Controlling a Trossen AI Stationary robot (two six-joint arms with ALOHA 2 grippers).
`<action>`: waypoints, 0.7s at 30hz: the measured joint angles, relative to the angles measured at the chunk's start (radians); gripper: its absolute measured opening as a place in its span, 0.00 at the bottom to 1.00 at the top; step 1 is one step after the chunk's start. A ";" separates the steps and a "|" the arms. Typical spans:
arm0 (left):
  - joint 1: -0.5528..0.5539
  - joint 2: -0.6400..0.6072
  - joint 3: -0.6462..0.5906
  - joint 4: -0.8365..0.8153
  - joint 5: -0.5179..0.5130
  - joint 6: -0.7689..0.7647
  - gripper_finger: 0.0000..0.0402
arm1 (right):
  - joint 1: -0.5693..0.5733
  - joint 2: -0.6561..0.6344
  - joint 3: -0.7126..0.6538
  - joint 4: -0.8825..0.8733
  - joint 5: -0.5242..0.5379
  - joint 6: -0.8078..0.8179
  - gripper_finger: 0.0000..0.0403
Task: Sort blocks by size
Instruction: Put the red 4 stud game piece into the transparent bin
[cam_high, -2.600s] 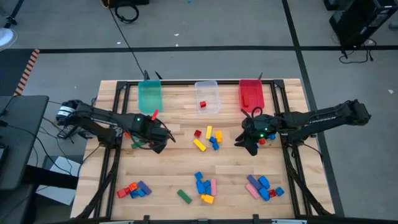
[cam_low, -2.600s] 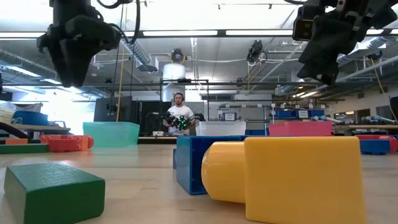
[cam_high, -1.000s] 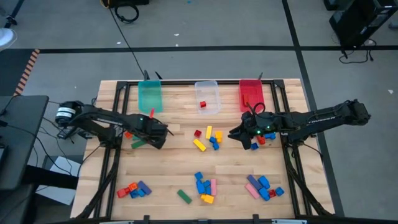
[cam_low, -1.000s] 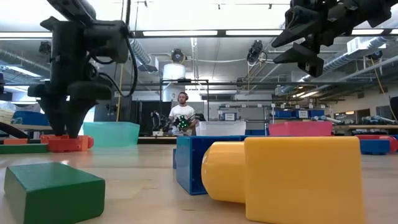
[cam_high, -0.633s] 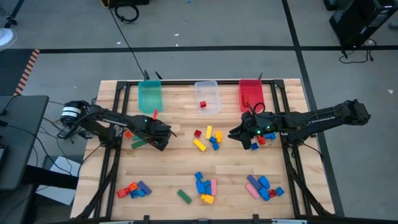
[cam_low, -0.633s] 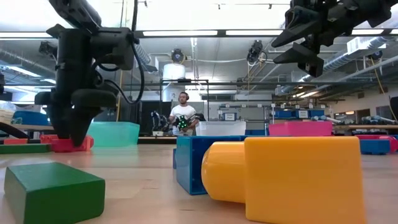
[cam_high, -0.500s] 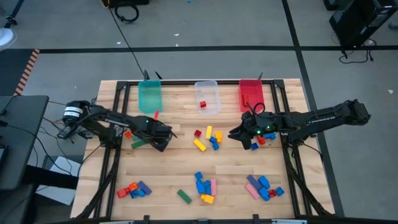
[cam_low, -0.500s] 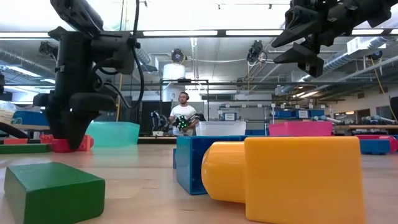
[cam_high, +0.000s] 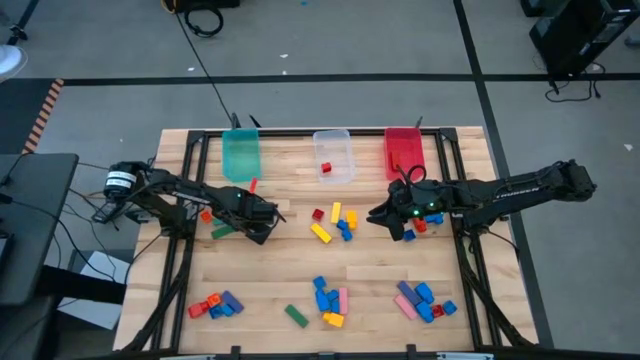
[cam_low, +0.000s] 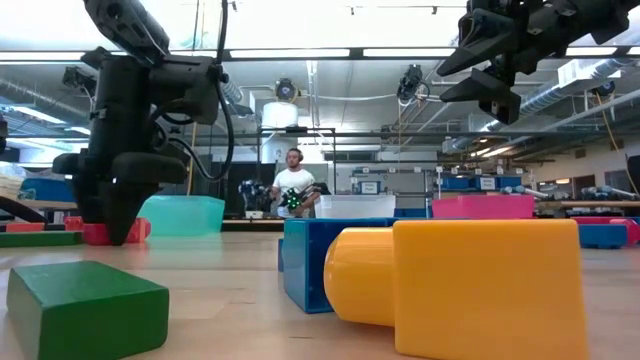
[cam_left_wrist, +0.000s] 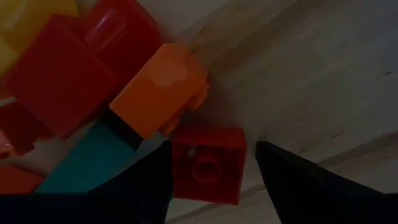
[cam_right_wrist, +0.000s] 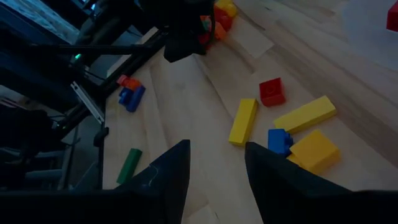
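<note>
The left gripper (cam_left_wrist: 211, 163) is set low over the left side of the table (cam_high: 270, 290), in front of the teal bin (cam_high: 240, 155). Its jaws are parted around a small red block (cam_left_wrist: 206, 163), with a gap visible only on the right side; whether the fingers (cam_left_wrist: 146, 180) touch the block cannot be told. Just beside that red block an orange block (cam_left_wrist: 158, 93) is seen, with larger red blocks (cam_left_wrist: 59, 74) close behind it and a teal piece (cam_left_wrist: 87, 165) alongside.

The right gripper (cam_high: 397, 226) is held above the table in front of the red bin (cam_high: 402, 150), and nothing is seen between its separated fingers (cam_right_wrist: 168, 171). Beneath it, a cluster of yellow, red and blue blocks (cam_high: 335, 222) is spread at the middle of the table. A single red block (cam_high: 325, 167) is seen lying in the clear bin (cam_high: 334, 155).

More blocks are scattered along the near edge: a red, orange, blue and purple group (cam_high: 215, 305) on the left, a green bar (cam_high: 295, 315) near the middle, a blue, pink and orange pile (cam_high: 328, 300) beside it, and a pink, purple and blue group (cam_high: 422, 300) on the right.

In the low view a large yellow block (cam_low: 460, 285), a blue block (cam_low: 310, 260) and a green block (cam_low: 85, 305) are shown close to the camera, and a person (cam_low: 292, 190) is seen standing far back in the room
</note>
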 joint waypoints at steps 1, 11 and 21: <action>0.000 0.000 0.000 0.003 0.004 -0.002 0.55 | 0.000 0.000 0.000 0.000 0.000 0.000 0.42; -0.014 0.005 0.043 0.012 0.081 -0.044 0.34 | 0.000 0.000 0.000 0.000 -0.001 -0.001 0.42; -0.026 0.004 0.382 0.030 0.018 -0.014 0.34 | 0.000 0.000 0.000 0.000 -0.001 -0.053 0.42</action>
